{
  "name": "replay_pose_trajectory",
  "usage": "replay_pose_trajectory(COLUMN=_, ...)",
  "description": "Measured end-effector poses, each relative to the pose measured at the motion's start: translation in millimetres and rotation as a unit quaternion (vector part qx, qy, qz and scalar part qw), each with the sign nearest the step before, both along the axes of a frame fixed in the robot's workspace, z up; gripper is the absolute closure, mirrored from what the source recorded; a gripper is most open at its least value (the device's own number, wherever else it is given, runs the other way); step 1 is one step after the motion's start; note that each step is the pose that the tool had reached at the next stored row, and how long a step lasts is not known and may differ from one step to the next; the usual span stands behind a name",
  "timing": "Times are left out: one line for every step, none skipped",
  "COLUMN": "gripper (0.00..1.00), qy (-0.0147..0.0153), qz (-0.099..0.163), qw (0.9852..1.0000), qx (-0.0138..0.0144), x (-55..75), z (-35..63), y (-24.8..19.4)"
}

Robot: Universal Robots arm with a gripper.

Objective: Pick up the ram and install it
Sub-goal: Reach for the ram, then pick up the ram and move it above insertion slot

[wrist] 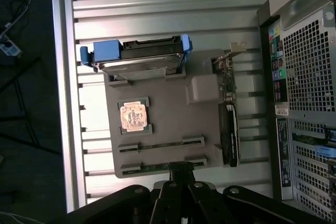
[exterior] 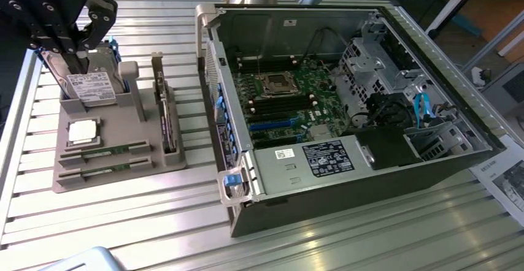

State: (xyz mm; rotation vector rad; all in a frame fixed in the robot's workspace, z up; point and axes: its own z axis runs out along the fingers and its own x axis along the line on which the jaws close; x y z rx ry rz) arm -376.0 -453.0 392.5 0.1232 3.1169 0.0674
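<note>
**Exterior view:** Your gripper (exterior: 75, 49) is hanging above the hard drive (exterior: 90, 87) at the far end of the grey tray (exterior: 123, 133), its fingers drawn close together and gripping nothing. The ram (exterior: 105, 171) is lying in the slot nearest the tray's front edge. A second stick (exterior: 105, 152) is sitting in the next slot, with the silver processor (exterior: 83, 132) just beyond it. An expansion card (exterior: 168, 121) is standing on edge along the tray's side toward the exterior view's right. Further to that side, the open computer case (exterior: 278, 173) is lying with its motherboard (exterior: 283, 99) exposed.

**Wrist view:** Your gripper (wrist: 181, 169) is showing its tips pinched together in line with the ram (wrist: 149, 168), which is resting in its tray slot. The second stick (wrist: 157, 145), processor (wrist: 134, 116) and hard drive (wrist: 139, 59) are lining up beyond it.
</note>
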Motion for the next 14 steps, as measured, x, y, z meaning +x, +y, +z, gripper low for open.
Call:
replay_pose_trajectory(gripper=0.90, qy=0.0000, qz=0.000, qw=1.0000, qx=0.0000, x=0.0, z=0.0, y=-0.1)
replay_pose_trajectory(gripper=0.90, qy=0.0000, qz=0.000, qw=1.0000, qx=0.0000, x=0.0, z=0.0, y=-0.1)
replay_pose_trajectory(gripper=0.90, qy=0.0000, qz=0.000, qw=1.0000, qx=0.0000, x=0.0, z=0.0, y=-0.1)
replay_pose_trajectory(gripper=0.90, qy=0.0000, qz=0.000, qw=1.0000, qx=0.0000, x=0.0, z=0.0, y=-0.1)
replay_pose_trajectory(gripper=0.90, qy=0.0000, qz=0.000, qw=1.0000, qx=0.0000, x=0.0, z=0.0, y=-0.1)
replay_pose_trajectory(gripper=0.90, qy=0.0000, qz=0.000, qw=1.0000, qx=0.0000, x=0.0, z=0.0, y=-0.1)
replay_pose_trajectory(gripper=0.90, qy=0.0000, qz=0.000, qw=1.0000, qx=0.0000, x=0.0, z=0.0, y=-0.1)
replay_pose_trajectory(gripper=0.90, qy=0.0000, qz=0.000, qw=1.0000, qx=0.0000, x=0.0, z=0.0, y=-0.2)
replay_pose_trajectory(gripper=0.90, qy=0.0000, qz=0.000, qw=1.0000, qx=0.0000, x=0.0, z=0.0, y=-0.2)
replay_pose_trajectory(gripper=0.90, qy=0.0000, qz=0.000, qw=1.0000, qx=0.0000, x=0.0, z=0.0, y=-0.1)
replay_pose_trajectory(gripper=0.90, qy=0.0000, qz=0.000, qw=1.0000, qx=0.0000, x=0.0, z=0.0, y=-0.1)
replay_pose_trajectory(gripper=0.90, qy=0.0000, qz=0.000, qw=1.0000, qx=0.0000, x=0.0, z=0.0, y=-0.1)
replay_pose_trajectory(gripper=0.90, qy=0.0000, qz=0.000, qw=1.0000, qx=0.0000, x=0.0, z=0.0, y=-0.1)
replay_pose_trajectory(gripper=0.90, qy=0.0000, qz=0.000, qw=1.0000, qx=0.0000, x=0.0, z=0.0, y=-0.1)
